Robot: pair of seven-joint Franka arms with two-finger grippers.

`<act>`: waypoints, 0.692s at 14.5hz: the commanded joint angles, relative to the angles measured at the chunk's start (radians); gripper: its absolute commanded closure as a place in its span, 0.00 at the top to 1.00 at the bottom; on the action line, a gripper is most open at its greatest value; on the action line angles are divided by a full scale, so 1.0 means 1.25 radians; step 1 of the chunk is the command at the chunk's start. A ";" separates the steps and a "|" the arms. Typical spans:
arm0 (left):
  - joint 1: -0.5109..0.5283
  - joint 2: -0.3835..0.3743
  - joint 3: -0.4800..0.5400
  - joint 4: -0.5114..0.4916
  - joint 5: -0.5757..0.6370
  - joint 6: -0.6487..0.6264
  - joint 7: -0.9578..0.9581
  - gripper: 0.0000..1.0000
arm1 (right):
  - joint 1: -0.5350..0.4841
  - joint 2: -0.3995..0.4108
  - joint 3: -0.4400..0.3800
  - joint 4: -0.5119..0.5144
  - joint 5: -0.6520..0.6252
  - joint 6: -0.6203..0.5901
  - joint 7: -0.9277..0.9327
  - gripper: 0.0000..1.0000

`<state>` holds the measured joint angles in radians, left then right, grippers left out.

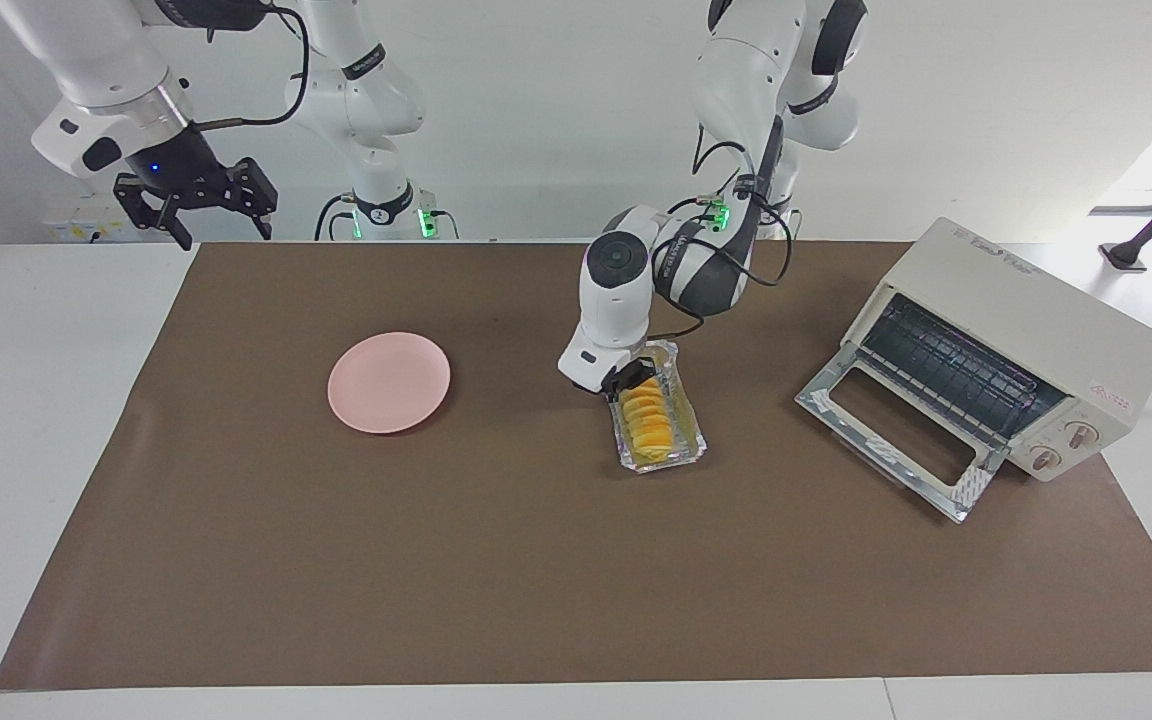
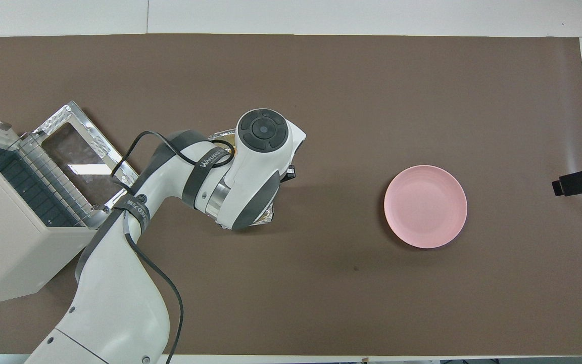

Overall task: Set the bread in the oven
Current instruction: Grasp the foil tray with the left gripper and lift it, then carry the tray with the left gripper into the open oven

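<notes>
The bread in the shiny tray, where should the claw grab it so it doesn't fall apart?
Probably from above, at the end of the bread nearer the robots, where the left claw already is. The slices stand in a row inside the foil tray, whose walls block the sides, so only the top is free. Squeezing along the row might keep the slices together.

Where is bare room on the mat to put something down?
Free: the brown mat between the pink plate and foil tray, and everything farther from the robots. Crowded: between the tray, under the left end effector, and the oven door.
</notes>
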<state>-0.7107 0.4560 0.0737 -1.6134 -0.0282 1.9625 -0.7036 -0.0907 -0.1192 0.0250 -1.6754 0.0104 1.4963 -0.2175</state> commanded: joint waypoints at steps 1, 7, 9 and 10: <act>0.055 -0.003 0.015 0.136 -0.006 -0.145 -0.009 0.00 | -0.018 0.009 0.018 0.015 -0.012 -0.001 0.001 1.00; 0.122 -0.006 0.163 0.201 0.002 -0.240 -0.076 0.00 | -0.016 0.005 0.018 0.013 -0.011 0.004 0.002 1.00; 0.130 -0.022 0.213 0.137 0.002 -0.247 -0.083 0.00 | -0.021 0.002 0.017 0.008 -0.011 0.004 0.002 1.00; 0.130 -0.032 0.240 0.113 0.002 -0.241 -0.084 0.00 | -0.021 0.000 0.017 0.005 -0.011 -0.004 -0.001 1.00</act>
<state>-0.5400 0.4420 0.3218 -1.3998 -0.0274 1.6658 -0.7692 -0.0929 -0.1192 0.0305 -1.6725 0.0095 1.4963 -0.2175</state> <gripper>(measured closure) 0.982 0.000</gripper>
